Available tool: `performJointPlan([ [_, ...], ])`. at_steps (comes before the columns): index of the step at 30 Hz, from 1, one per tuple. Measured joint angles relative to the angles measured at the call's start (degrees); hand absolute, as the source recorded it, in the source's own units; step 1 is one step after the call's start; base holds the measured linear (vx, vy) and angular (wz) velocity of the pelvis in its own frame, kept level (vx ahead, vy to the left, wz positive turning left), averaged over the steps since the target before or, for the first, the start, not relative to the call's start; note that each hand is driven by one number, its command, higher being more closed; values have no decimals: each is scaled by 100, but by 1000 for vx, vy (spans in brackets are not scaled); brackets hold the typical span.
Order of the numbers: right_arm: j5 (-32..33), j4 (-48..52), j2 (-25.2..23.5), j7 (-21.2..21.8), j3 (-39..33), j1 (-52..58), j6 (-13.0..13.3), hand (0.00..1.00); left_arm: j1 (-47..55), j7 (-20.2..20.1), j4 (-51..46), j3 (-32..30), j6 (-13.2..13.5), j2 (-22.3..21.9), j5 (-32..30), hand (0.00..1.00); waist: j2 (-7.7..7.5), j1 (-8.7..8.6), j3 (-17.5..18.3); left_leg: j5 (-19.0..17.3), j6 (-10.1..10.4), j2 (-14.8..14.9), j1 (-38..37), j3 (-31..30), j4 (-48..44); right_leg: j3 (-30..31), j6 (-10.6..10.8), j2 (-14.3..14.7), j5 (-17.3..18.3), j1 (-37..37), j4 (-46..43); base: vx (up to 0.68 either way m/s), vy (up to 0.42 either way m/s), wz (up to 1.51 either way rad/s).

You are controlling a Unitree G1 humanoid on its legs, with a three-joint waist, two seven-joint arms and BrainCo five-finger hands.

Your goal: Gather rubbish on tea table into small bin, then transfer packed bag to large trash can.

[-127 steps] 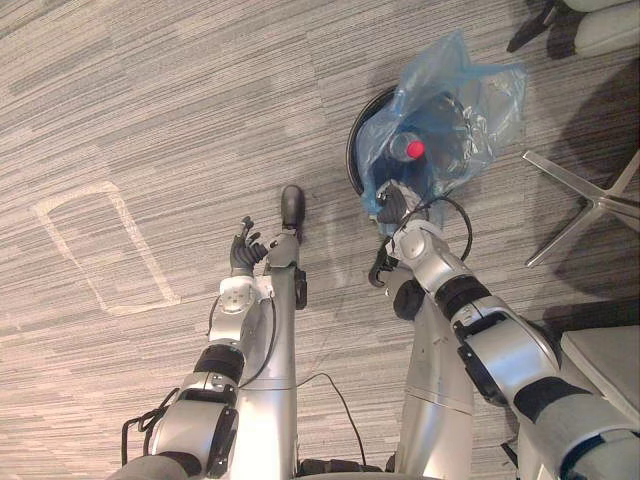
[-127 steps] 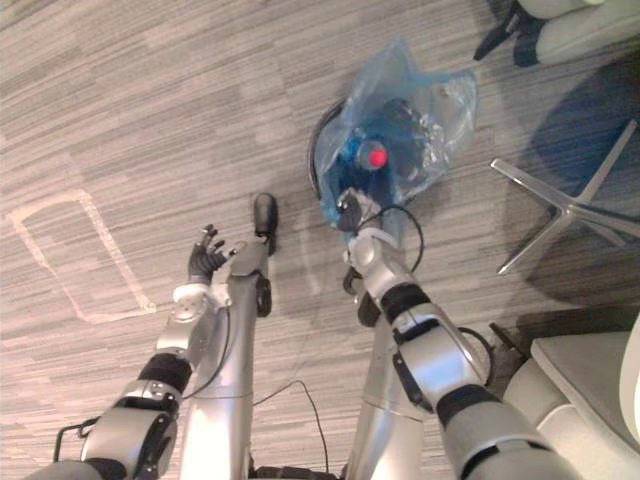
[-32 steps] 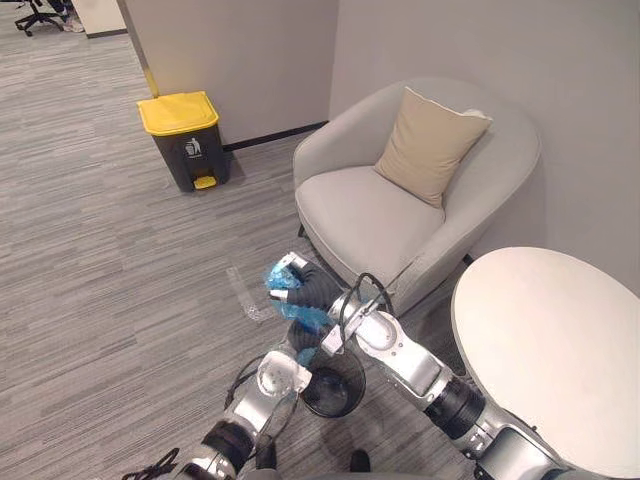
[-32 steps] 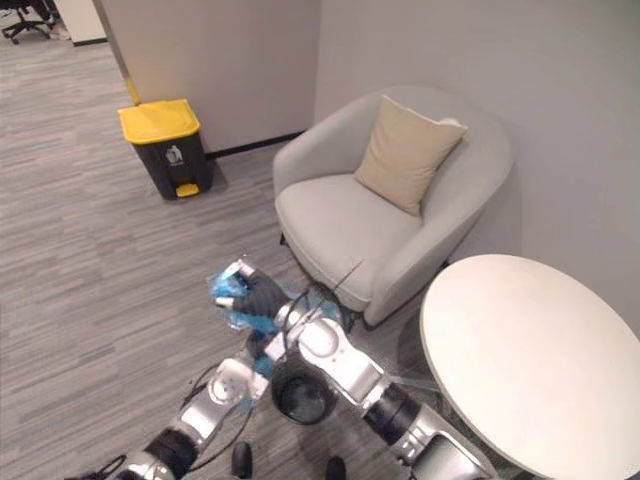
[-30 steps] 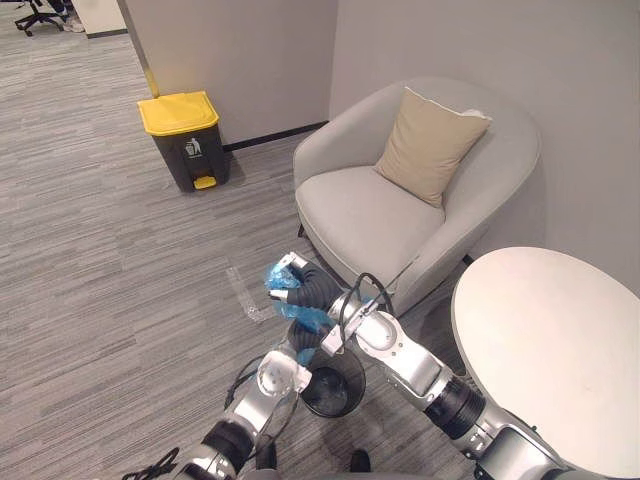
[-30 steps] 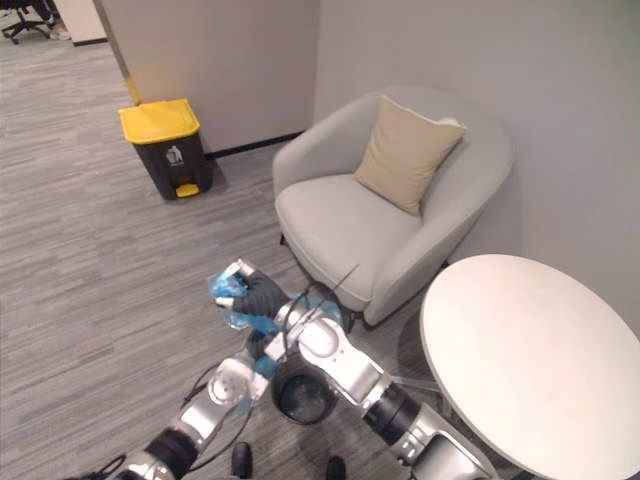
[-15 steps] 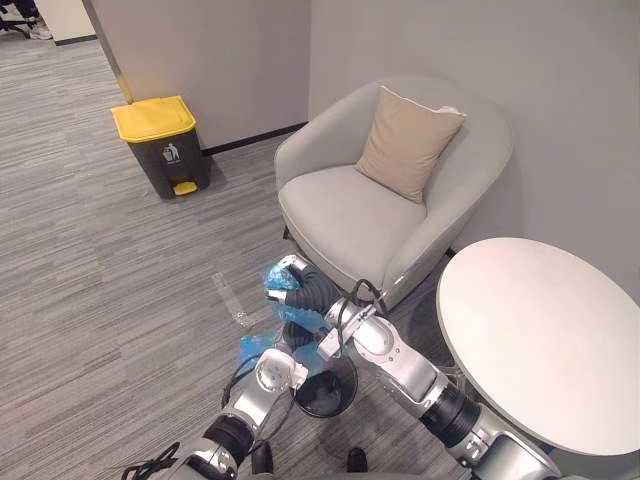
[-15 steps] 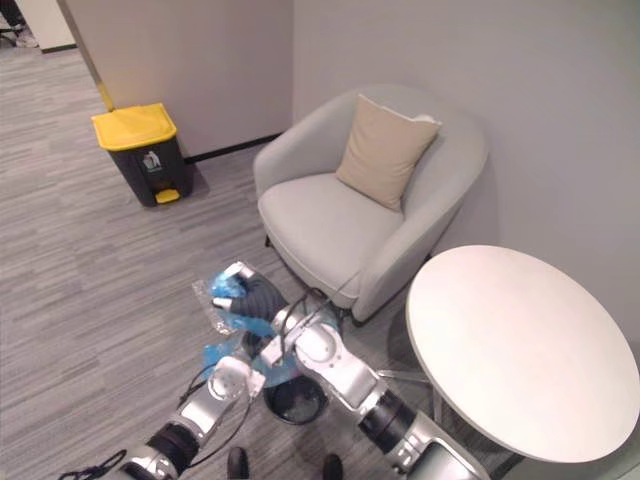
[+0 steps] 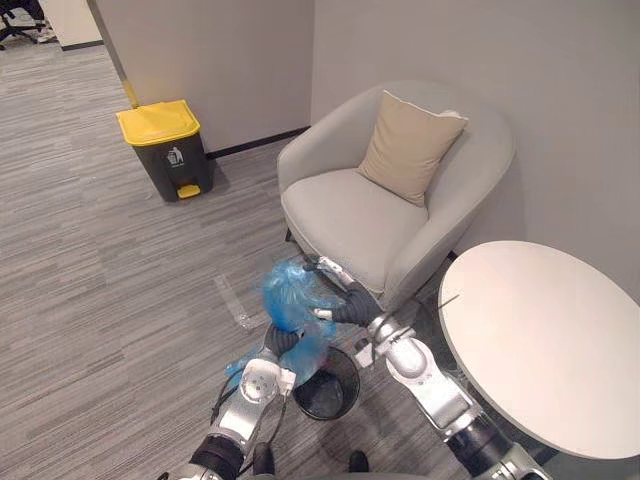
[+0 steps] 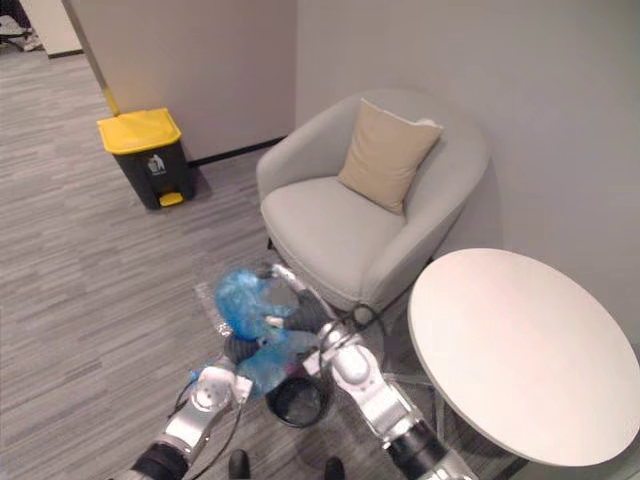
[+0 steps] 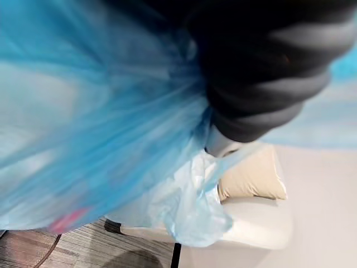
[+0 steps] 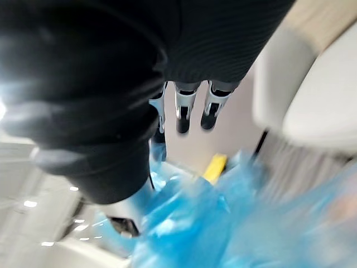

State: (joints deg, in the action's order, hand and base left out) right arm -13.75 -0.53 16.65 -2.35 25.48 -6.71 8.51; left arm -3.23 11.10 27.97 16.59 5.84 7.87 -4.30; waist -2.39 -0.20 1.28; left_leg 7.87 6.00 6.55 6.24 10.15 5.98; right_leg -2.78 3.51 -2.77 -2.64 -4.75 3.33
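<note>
A blue plastic bag packed with rubbish hangs above the small black bin on the floor, its top bunched up. My left hand is shut on the bag's neck below the bunch, and in the left wrist view the blue film lies against the hand's dark cover. My right hand is beside the bunch on the armchair side, open. Its fingers are straight, with the bag next to them. The large trash can, dark with a yellow lid, stands by the far wall.
A grey armchair with a beige cushion stands just behind the bin. A round white table is at the right. Open carpet stretches between me and the trash can.
My right hand, shut on the bag's top a second ago, has opened and let go. My left hand has closed on the bag. The camera has shifted slightly.
</note>
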Motion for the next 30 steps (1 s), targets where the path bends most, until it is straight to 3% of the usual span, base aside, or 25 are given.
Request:
performJointPlan([
  [7, -634, -111, 178, -109, -381, 418, -2, 0, 180, -5, -20, -407, 0, 32, 17, 100, 33, -13, 16, 0, -1, -20, -4, -20, 15, -24, 16, -8, 11, 26, 3, 3, 0, 1],
  [15, -408, -819, -636, -310, -1527, 1138, -30, 0, 700, -14, 78, -1020, -9, 37, 123, 100, 93, -35, 19, -67, -6, -64, -30, -119, 26, -124, 77, -32, 80, 106, 21, 6, 2, 6],
  [20, 205, -2341, -1044, -339, -2238, 1217, -149, 0, 873, -105, 802, -1359, -68, -28, 249, 100, 129, -35, 2, -132, 11, -91, -80, -123, 28, -147, 90, -56, 96, 200, 94, 13, 1, 2],
  [25, 602, -4187, -1047, -334, -2696, 1208, -378, 0, 941, -294, 1811, -1616, -183, -83, 445, 100, 210, -17, -49, -206, 7, -113, -205, -85, 29, -118, 69, -78, 145, 305, 84, 47, 0, -3],
  [30, 715, -5321, -1022, -373, -3037, 1067, -507, 0, 949, -422, 2388, -1792, -243, -96, 455, 100, 280, 9, -127, -230, -23, -111, -282, 80, -1, 34, 68, -77, 153, 274, 31, 50, -4, -16],
])
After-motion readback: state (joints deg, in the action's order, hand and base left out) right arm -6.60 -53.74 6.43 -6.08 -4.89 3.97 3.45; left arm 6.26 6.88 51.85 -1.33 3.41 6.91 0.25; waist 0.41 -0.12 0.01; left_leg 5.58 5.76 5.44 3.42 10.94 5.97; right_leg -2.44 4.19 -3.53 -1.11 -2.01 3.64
